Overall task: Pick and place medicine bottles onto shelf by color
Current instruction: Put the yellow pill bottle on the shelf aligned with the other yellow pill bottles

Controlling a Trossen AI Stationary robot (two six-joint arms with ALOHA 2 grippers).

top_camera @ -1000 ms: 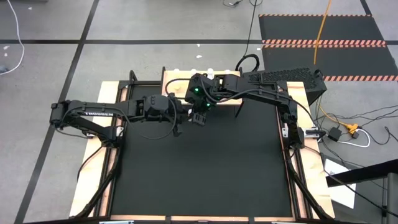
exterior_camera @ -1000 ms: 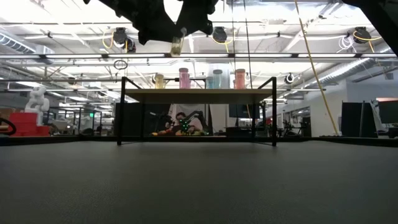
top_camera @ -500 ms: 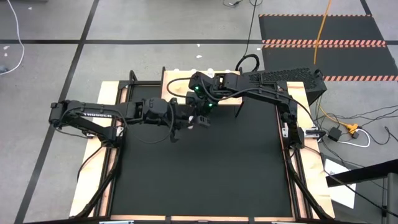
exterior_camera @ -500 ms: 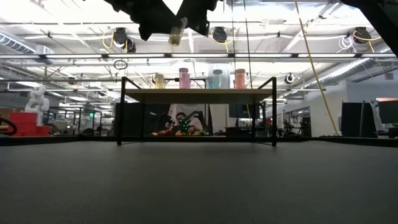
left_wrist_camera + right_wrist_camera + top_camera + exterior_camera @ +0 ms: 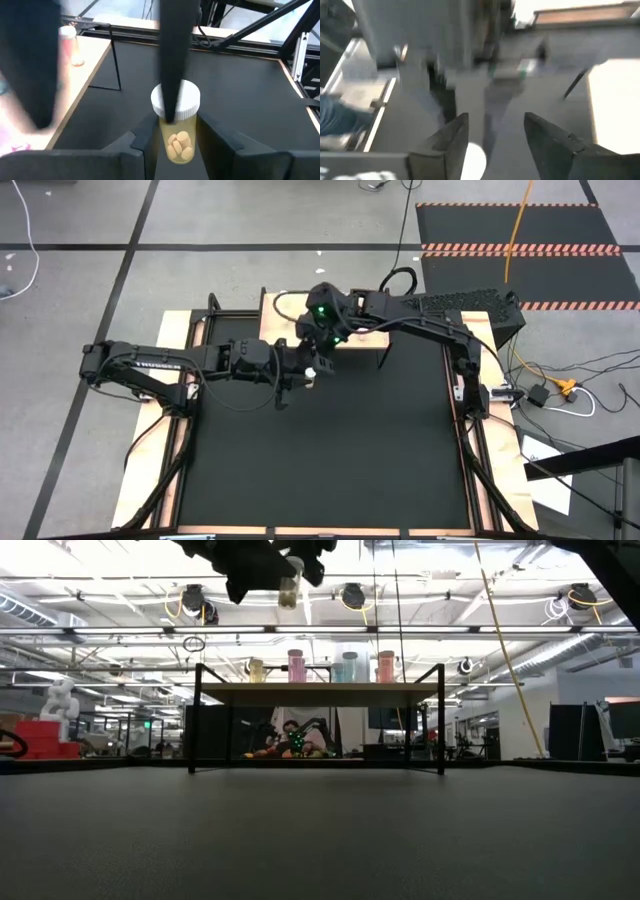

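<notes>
One yellow-tinted pill bottle (image 5: 175,125) w/ white cap is clamped in left gripper (image 5: 172,142), held high, top centre of low view, in front of shelf (image 5: 320,692). Four bottles (image 5: 320,666) are seen standing on shelf top. Right gripper (image 5: 492,137) is placed just above and beside left one, fingers parted wide, nothing held. Risk: arms are crowded at frame centre of high view, so bottle could be knocked loose or tilted if right arm isn't cleared. Standing bottles could get toppled at placement.
</notes>
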